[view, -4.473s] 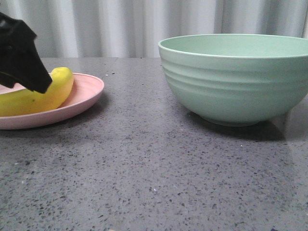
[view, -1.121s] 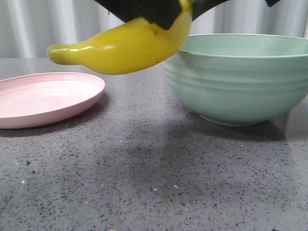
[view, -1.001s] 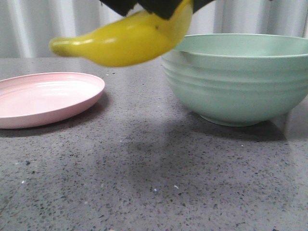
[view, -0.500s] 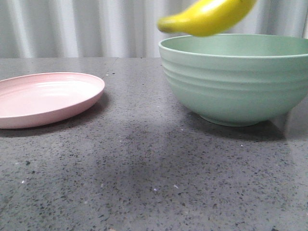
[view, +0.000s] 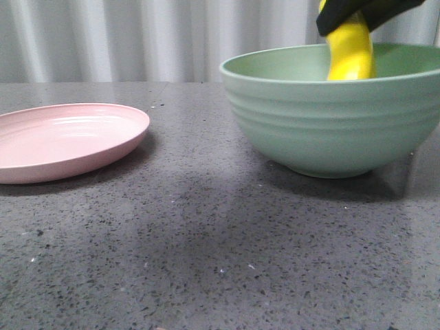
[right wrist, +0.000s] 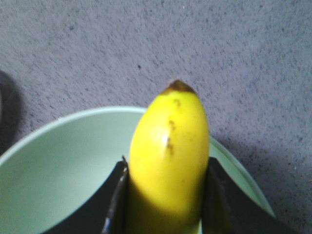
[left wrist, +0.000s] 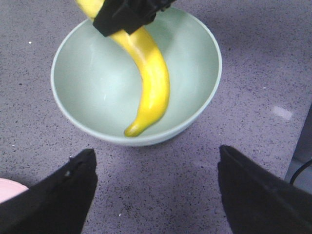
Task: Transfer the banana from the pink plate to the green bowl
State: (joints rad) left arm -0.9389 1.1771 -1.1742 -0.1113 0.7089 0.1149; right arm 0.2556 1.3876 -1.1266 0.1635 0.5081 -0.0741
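The yellow banana (view: 350, 51) hangs steeply into the mint-green bowl (view: 323, 124) at the right. My right gripper (view: 364, 10) is shut on its upper end, above the bowl's rim. In the right wrist view the fingers (right wrist: 117, 195) clamp both sides of the banana (right wrist: 168, 141), with the bowl (right wrist: 53, 165) beneath. In the left wrist view the banana (left wrist: 152, 83) curves down inside the bowl (left wrist: 92, 83), its lower end near the inner wall. My left gripper (left wrist: 156, 152) is open and empty, above the table beside the bowl. The pink plate (view: 69, 137) is empty at the left.
The grey speckled table (view: 206, 247) stretches between plate and bowl. A pale pleated curtain (view: 137, 34) hangs behind the table. A sliver of the pink plate (left wrist: 7, 187) shows beside my left finger in the left wrist view.
The banana has left the pink plate, travelled right in my right gripper and come down into the green bowl, turning from level to steep. The bowl has shifted slightly.
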